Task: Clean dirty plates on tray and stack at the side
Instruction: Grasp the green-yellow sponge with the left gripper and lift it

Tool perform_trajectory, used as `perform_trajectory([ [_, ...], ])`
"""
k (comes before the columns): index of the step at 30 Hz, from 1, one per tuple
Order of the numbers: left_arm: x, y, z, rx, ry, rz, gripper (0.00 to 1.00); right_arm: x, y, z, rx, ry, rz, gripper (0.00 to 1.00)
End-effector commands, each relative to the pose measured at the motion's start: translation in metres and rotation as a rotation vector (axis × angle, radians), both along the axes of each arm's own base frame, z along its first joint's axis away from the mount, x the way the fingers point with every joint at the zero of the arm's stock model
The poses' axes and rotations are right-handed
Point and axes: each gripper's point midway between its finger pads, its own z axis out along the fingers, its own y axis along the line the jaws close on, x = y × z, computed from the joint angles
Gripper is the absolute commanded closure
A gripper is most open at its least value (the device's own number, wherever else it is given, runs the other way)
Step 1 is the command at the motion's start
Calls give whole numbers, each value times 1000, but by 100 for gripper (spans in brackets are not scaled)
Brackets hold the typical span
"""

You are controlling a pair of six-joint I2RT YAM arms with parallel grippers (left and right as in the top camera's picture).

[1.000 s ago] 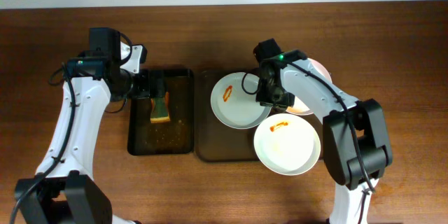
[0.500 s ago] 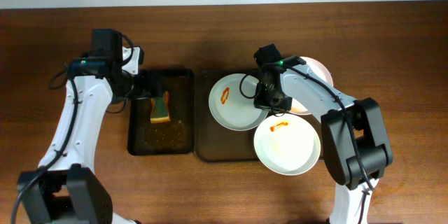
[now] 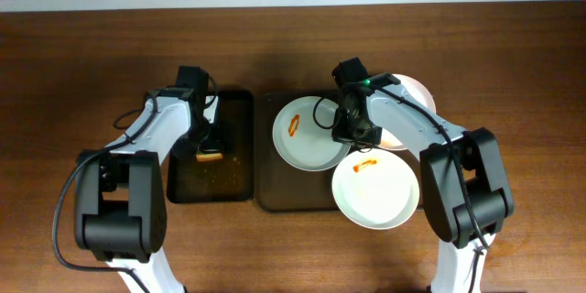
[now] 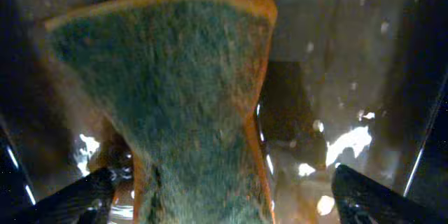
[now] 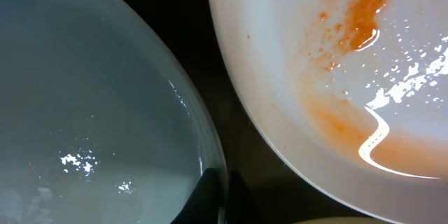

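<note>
Three white plates lie on and over the brown tray (image 3: pixel 271 194). The left plate (image 3: pixel 307 142) bears an orange smear. My right gripper (image 3: pixel 351 130) is shut on its right rim, as the right wrist view (image 5: pixel 222 197) shows, with this plate (image 5: pixel 98 112) on the left there. The front plate (image 3: pixel 380 192), also smeared, shows in the right wrist view (image 5: pixel 336 56). The back plate (image 3: pixel 412 92) is partly hidden by the right arm. My left gripper (image 3: pixel 209 140) is open, its fingers (image 4: pixel 227 192) on either side of a green and orange sponge (image 4: pixel 175 98).
The sponge (image 3: pixel 211 155) lies in a narrower black tray (image 3: pixel 236 179) with wet, speckled residue, left of the brown tray. Bare wooden table (image 3: pixel 513 73) lies all around. The front plate overhangs the brown tray's right front corner.
My left arm has swung in and come down over the sponge in the black tray. My right gripper and its plate shifted slightly left, then stayed still.
</note>
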Motion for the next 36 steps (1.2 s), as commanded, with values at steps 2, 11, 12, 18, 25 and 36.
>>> perform_trajectory([
  [2, 2, 3, 9, 23, 23, 23, 3, -5, -4, -6, -18, 19, 8, 92],
  [11, 3, 8, -5, 44, -7, 25, 13, -5, -3, -6, -18, 20, 8, 89],
  [12, 15, 11, -1, 66, -53, 28, 12, -5, -3, -6, -18, 20, 8, 88],
  [18, 45, 6, 6, 64, -175, 23, 100, -5, -4, -6, -19, 22, 8, 87],
  [25, 48, 5, 0, 61, -200, 22, 14, -6, -4, -7, -21, 26, 9, 96],
  [36, 31, 1, -8, 40, -143, 14, 53, -4, -4, -6, -19, 18, 9, 96],
])
